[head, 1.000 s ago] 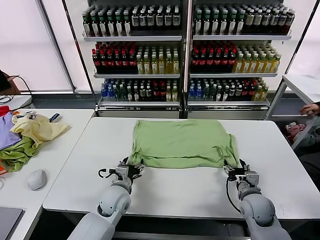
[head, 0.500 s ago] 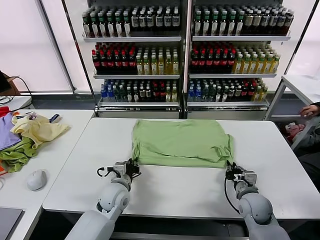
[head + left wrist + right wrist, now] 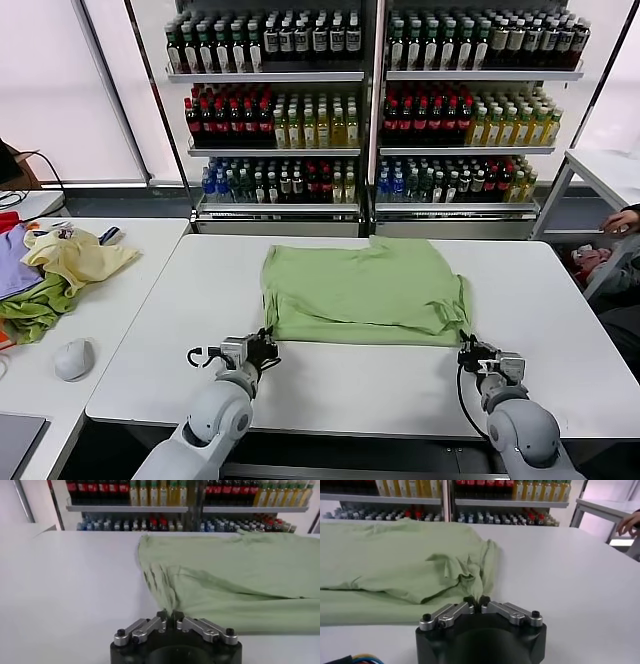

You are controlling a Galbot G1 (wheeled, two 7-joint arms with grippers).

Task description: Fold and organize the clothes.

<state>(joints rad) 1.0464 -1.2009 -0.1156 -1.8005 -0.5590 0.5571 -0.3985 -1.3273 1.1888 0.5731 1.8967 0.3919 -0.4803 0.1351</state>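
Observation:
The light green shirt point(image 3: 362, 288) lies flat on the white table point(image 3: 150, 340), its print hidden. My left gripper point(image 3: 265, 347) is at the shirt's near left corner, shut on a pinch of the fabric; in the left wrist view point(image 3: 170, 615) the green cloth point(image 3: 235, 580) runs up from between the fingertips. My right gripper point(image 3: 468, 352) is at the near right corner, shut on the fabric; in the right wrist view point(image 3: 476, 601) the bunched cloth point(image 3: 395, 560) rises from the closed tips.
A heap of pale yellow, darker green and purple garments point(image 3: 55, 270) and a grey mouse point(image 3: 73, 358) lie on the side table to the left. Shelves of bottles point(image 3: 370, 100) stand behind. A person's hand point(image 3: 620, 216) shows at the right.
Both grippers have closed on the shirt's near corners.

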